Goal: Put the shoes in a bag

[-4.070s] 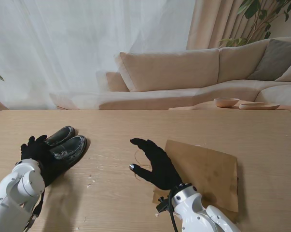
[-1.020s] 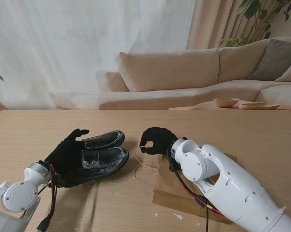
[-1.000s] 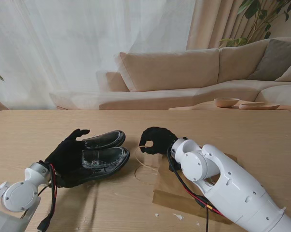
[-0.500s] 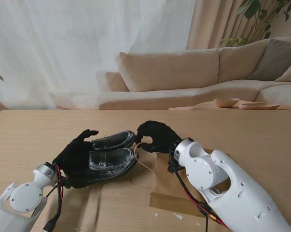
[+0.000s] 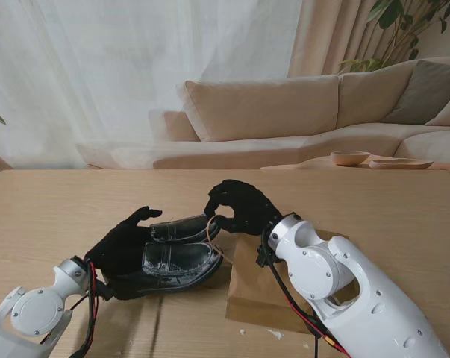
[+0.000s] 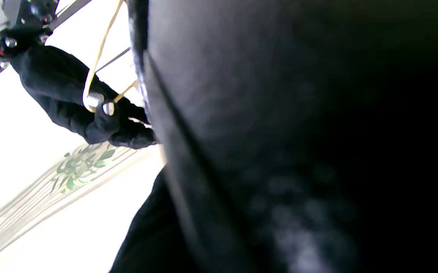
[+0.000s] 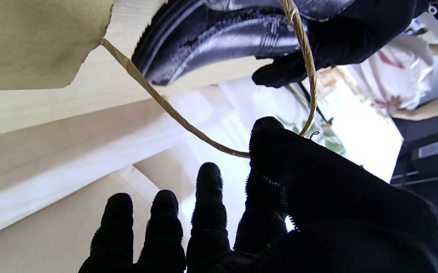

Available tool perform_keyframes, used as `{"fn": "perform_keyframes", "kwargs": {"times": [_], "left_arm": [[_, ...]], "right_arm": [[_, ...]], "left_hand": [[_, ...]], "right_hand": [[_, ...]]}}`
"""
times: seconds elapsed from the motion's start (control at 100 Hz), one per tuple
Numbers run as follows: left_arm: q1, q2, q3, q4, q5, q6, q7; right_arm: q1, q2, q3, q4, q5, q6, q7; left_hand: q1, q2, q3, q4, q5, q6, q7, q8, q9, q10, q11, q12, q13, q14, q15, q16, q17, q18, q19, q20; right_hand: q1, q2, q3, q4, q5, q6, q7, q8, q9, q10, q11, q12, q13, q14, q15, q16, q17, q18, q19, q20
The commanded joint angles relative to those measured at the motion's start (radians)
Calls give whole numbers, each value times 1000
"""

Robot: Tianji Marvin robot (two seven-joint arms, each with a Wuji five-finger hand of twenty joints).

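**Beside the bag mouth, shoes not yet in**

Just left of the flat brown paper bag (image 5: 284,280), the left hand (image 5: 124,246) grips the black leather shoes (image 5: 178,257). The right hand (image 5: 239,209) pinches its twine handle (image 7: 158,99), lifting it. Insertion remains.

Both arms are glossy white shells with rounded joint housings, each ending in a five-finger hand under a black knitted glove: the left hand (image 5: 124,242) and the right hand (image 5: 239,206). Red and black cables (image 5: 284,287) run loose along the wrists, and the glove fingers (image 7: 209,197) show a ribbed weave.
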Motion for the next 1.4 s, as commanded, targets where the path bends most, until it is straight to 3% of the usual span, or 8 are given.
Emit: {"fn": "perform_keyframes", "kwargs": {"times": [0.0, 0.25, 0.37, 0.44, 0.52, 1.12, 1.21, 1.39], "left_arm": [[2, 1, -1, -31, 4, -2, -9], [7, 3, 23, -51, 41, 15, -4], [8, 2, 38, -60, 50, 20, 4], [8, 0, 48, -64, 52, 18, 16], [6, -4, 61, -68, 58, 15, 36], [-19, -15, 190, -113, 80, 89, 84], [-19, -17, 209, -124, 75, 104, 85], [-12, -17, 231, -143, 77, 118, 90]], "right_arm": [[-2, -9, 0, -8, 2, 4, 10], [-6, -11, -3, -13, -1, -8, -1], [-8, -11, -4, -14, -2, -13, -5], [-10, -11, -4, -12, -2, -17, -7], [-11, -11, -4, -11, -1, -21, -6], [-7, -14, -29, -7, 22, -80, -21], [1, -15, -38, -2, 27, -89, -24], [14, -19, -50, 6, 32, -91, -36]], "left_hand": [[59, 81, 80, 50, 39, -184, 168, 70, 4, -8, 17, 14, 8, -13, 9, 12, -12, 5, 16, 14], [55, 81, 90, 47, 39, -181, 156, 80, 5, -2, 45, 39, 7, 4, 47, 103, -17, 7, 43, 61], [50, 76, 97, 44, 39, -183, 154, 75, 2, 8, 126, 137, -6, 19, 107, 351, -28, 4, 85, 166], [44, 71, 109, 41, 41, -181, 159, 74, -8, 19, 207, 244, -21, 26, 126, 596, -36, 2, 114, 275], [35, 62, 127, 36, 45, -184, 164, 74, -16, 29, 298, 333, -21, 40, 166, 712, -46, 6, 151, 359], [35, 65, 133, 34, 39, -181, 174, 81, -3, 56, 392, 464, -7, 75, 335, 898, -59, 17, 191, 502], [38, 66, 131, 34, 37, -180, 176, 80, 17, 74, 411, 643, -5, 81, 396, 976, -66, 20, 207, 581], [38, 61, 132, 33, 37, -180, 183, 82, 148, 154, 506, 1044, -1, 102, 724, 1247, -98, 36, 302, 904]], "right_hand": [[29, 48, 22, 50, 28, -33, 66, 64, 2, -4, 3, 9, 6, -10, 5, 11, 4, -5, 16, -17], [28, 48, 21, 51, 28, -33, 63, 68, 3, -6, 3, 10, 6, -10, 7, 11, 6, -5, 17, -17], [28, 49, 21, 51, 28, -34, 62, 70, 3, -7, 2, 9, 6, -11, 8, 12, 6, -6, 17, -18], [28, 48, 20, 50, 29, -35, 61, 71, 4, -8, 2, 9, 7, -10, 9, 13, 7, -7, 18, -18], [28, 49, 19, 50, 29, -35, 60, 71, 3, -7, 1, 10, 6, -10, 9, 13, 7, -7, 18, -18], [29, 48, 17, 50, 32, -35, 54, 74, 10, -10, -1, 9, 7, -11, 12, 14, 7, -4, 20, -19], [29, 51, 16, 50, 30, -39, 53, 76, 10, -10, -2, 9, 7, -11, 12, 14, 7, -4, 20, -20], [29, 53, 10, 48, 30, -44, 49, 77, 11, -9, -4, 8, 7, -11, 14, 15, 8, -4, 20, -20]]}}
